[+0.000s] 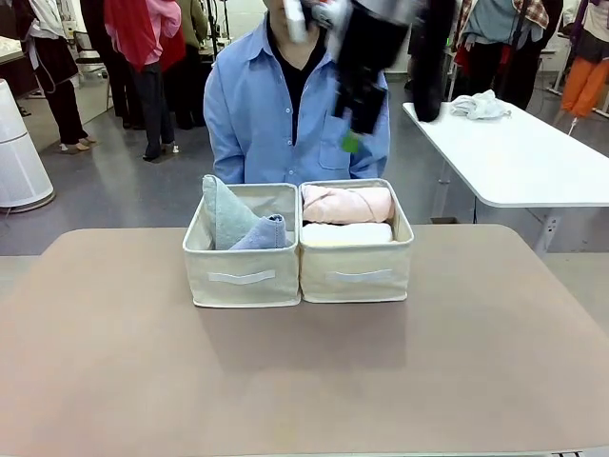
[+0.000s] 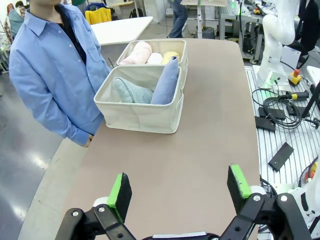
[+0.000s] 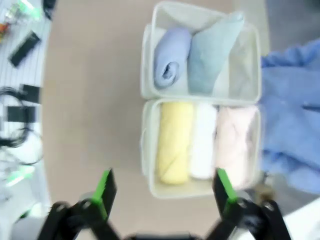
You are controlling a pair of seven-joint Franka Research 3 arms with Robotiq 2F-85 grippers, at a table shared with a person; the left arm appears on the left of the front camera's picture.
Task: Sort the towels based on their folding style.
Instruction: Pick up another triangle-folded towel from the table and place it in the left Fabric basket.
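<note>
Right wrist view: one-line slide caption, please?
Open right gripper above two fabric boxes: cone towels in one, rolled towels in the other.

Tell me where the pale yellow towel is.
The pale yellow towel lies in the lower box, nearest the robot's side, beside the white towel, seen from the right wrist view.
</note>
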